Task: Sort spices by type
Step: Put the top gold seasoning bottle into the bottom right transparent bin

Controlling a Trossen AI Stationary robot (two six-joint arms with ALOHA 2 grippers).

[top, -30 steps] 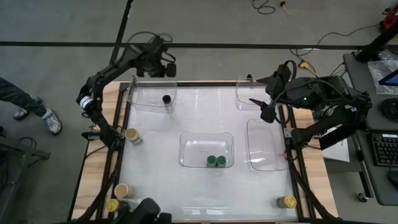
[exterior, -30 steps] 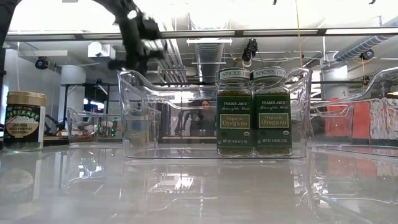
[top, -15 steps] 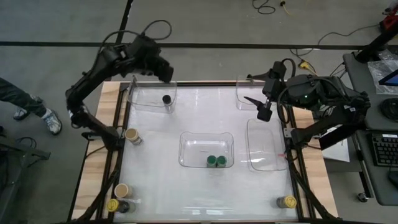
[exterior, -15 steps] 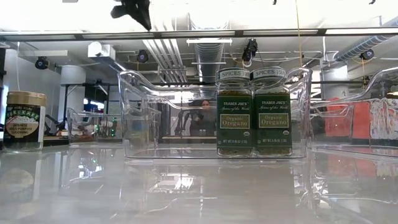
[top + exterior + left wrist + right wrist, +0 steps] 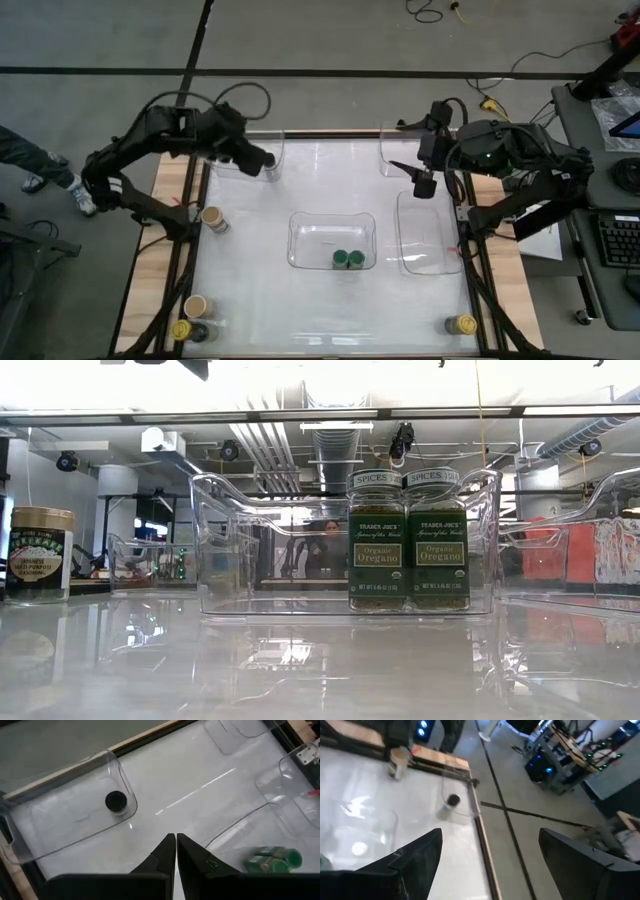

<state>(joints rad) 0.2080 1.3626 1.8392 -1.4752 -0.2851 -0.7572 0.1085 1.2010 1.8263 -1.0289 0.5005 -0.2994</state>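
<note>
Left hand (image 5: 268,162) hovers above the tray (image 5: 228,163) at 11 o'clock
Its fingers are pressed together near the black jar (image 5: 116,802); right hand (image 5: 423,184) is spread wide, empty.

Green jars (image 5: 348,260): two standing upright, touching, at centre.
Black jar (image 5: 268,160): sitting at 11 o'clock.
Tan jars (image 5: 212,218): standing at 9 and 7 o'clock.
Yellow jars (image 5: 462,325): resting at 5 and 7 o'clock.

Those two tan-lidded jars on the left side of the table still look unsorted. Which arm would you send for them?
Probably the left. Its claw hangs shut over the far-left tray, on the same side as the tan jars. The right claw, open, sits by the trays at the far right edge, across the table from them.
</note>
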